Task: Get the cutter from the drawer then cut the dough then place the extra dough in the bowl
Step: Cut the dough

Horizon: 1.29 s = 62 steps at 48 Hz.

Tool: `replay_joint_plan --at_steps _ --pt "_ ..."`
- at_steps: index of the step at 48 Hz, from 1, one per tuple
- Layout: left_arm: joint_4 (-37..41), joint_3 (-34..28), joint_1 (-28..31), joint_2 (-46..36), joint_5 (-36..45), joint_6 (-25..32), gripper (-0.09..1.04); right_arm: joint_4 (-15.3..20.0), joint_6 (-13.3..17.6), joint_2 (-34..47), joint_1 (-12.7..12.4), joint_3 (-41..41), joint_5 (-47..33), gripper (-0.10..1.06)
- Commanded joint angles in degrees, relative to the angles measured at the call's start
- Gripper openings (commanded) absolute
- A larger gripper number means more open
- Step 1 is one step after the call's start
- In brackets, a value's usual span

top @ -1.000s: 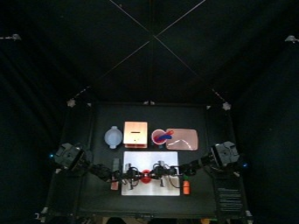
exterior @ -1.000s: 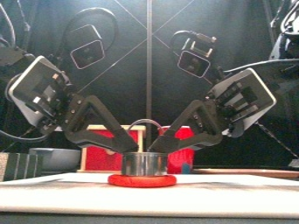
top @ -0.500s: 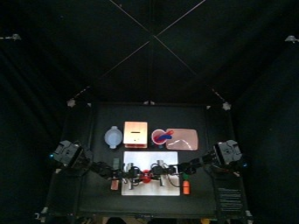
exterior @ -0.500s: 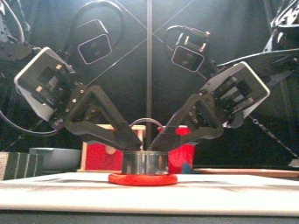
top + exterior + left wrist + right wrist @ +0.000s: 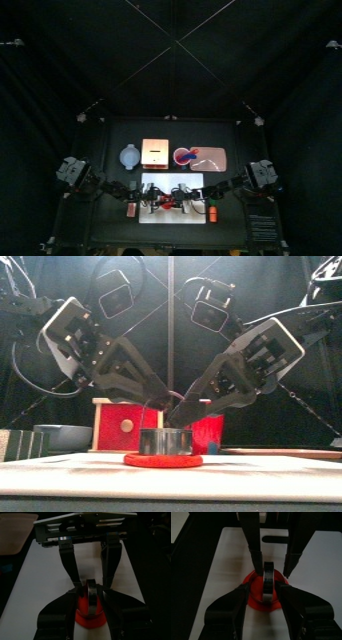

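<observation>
A round metal cutter [image 5: 166, 442] stands pressed into a flat red dough disc [image 5: 163, 461] on the white cutting board [image 5: 267, 474]. My left gripper [image 5: 156, 424] slants down from the left and my right gripper [image 5: 183, 419] from the right, and their tips meet at the cutter's top. In the left wrist view the cutter [image 5: 91, 598] sits between my jaws over the dough [image 5: 89, 615]. The right wrist view shows the same cutter [image 5: 268, 587] and dough [image 5: 254, 600]. Both grippers look open around the cutter. From above, the grippers hide most of the dough [image 5: 166, 201].
Behind the board [image 5: 171, 215] stand the blue-grey bowl [image 5: 128, 155], the wooden box [image 5: 155, 153] and the empty pink tray [image 5: 203, 158]. At table height the box's red drawer front [image 5: 123, 417], the bowl [image 5: 60, 437] and a red cup [image 5: 210, 434] show.
Both arms have tilted steeper, their wrists rising and drawing inward while the tips stay at the cutter. The cutter's wire handle still shows between the jaws.
</observation>
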Motion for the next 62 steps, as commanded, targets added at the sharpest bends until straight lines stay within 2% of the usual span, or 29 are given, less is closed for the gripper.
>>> replay_joint_plan --at_steps 1,13,19,25,31,40,62 --pt "0.18 -0.26 -1.05 -2.2 -0.18 0.0 0.75 -0.09 0.0 -2.81 -0.35 -1.05 -0.09 0.82" --pt "0.18 2.81 -1.67 -3.96 -0.18 -0.09 0.72 -0.44 0.18 -3.78 -2.29 -2.02 3.08 0.82" --pt "0.0 3.87 -2.02 -3.6 -0.26 -0.18 0.7 -0.62 0.35 -4.57 -3.08 -3.87 8.53 0.82" --pt "0.0 4.13 -2.02 -2.46 -0.53 -0.18 0.62 -0.62 0.53 -4.92 -3.69 -6.59 15.73 0.82" --pt "0.0 3.96 -2.02 -0.53 -0.88 -0.09 0.55 -0.62 0.7 -4.92 -3.6 -9.67 23.29 0.82" --pt "-0.62 4.13 -2.55 2.81 -3.69 -0.26 0.53 -0.62 0.88 -4.92 -3.52 -12.66 30.41 0.82" --pt "-2.64 3.52 -3.52 7.47 -5.45 -0.44 0.52 -3.52 1.05 -3.16 -3.69 -17.31 38.41 0.82"
